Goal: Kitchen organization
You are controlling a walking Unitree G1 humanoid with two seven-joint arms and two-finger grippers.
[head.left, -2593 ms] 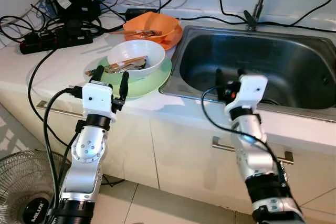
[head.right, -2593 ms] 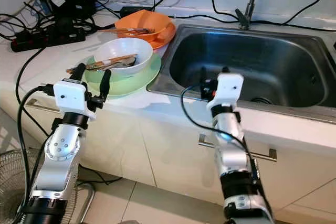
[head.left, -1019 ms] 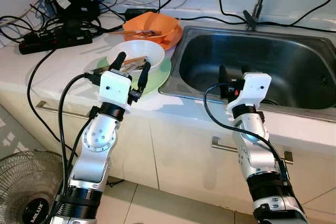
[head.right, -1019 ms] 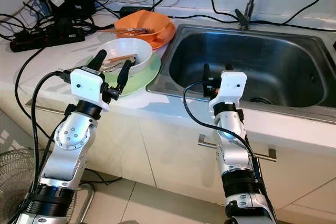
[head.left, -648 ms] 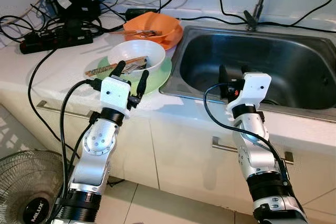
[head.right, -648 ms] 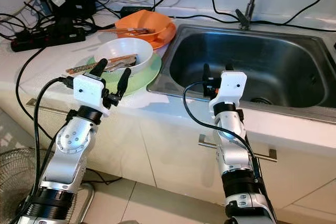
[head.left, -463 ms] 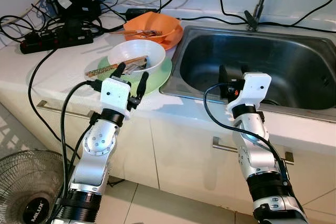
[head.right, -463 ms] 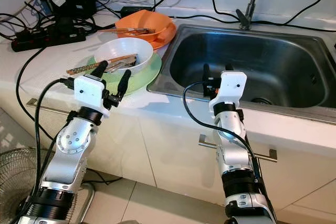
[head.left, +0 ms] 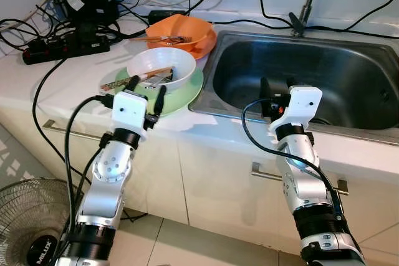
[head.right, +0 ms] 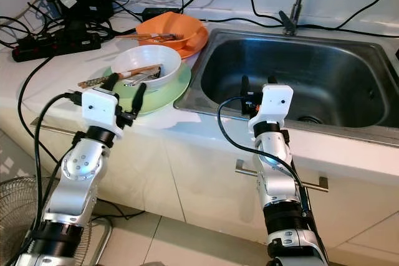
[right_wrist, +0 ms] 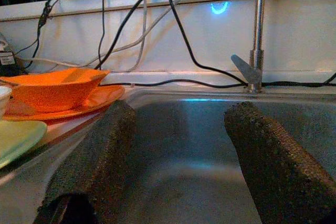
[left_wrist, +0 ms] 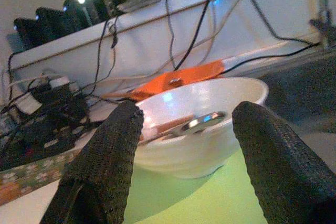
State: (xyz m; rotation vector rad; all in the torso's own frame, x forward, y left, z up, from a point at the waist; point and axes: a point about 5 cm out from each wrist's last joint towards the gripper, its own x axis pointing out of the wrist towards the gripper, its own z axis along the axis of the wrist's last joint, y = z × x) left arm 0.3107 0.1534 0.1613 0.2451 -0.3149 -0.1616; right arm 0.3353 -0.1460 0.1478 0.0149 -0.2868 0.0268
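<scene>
A white bowl (head.left: pixel 161 68) holding chopsticks and a spoon (left_wrist: pixel 197 123) rests on a light green plate (head.left: pixel 181 96) on the white counter, left of the steel sink (head.left: pixel 312 79). Behind it an orange bowl (head.left: pixel 179 29) with cutlery sits on an orange plate (head.right: pixel 201 37). My left gripper (head.left: pixel 146 89) is open at the near edge of the green plate, fingers pointing at the white bowl. My right gripper (head.left: pixel 274 86) is open over the sink's front rim, with nothing between its fingers.
Black power strips and tangled cables (head.left: pixel 68 26) crowd the counter's back left. A tap (head.left: pixel 303 10) stands behind the sink. Cabinet doors with bar handles (head.left: pixel 299 175) are below the counter, and a floor fan (head.left: pixel 25 228) stands at the lower left.
My left gripper reached over the plate toward the white bowl, then drew back and left to the plate's near edge. The right gripper crept slightly forward, then stayed still.
</scene>
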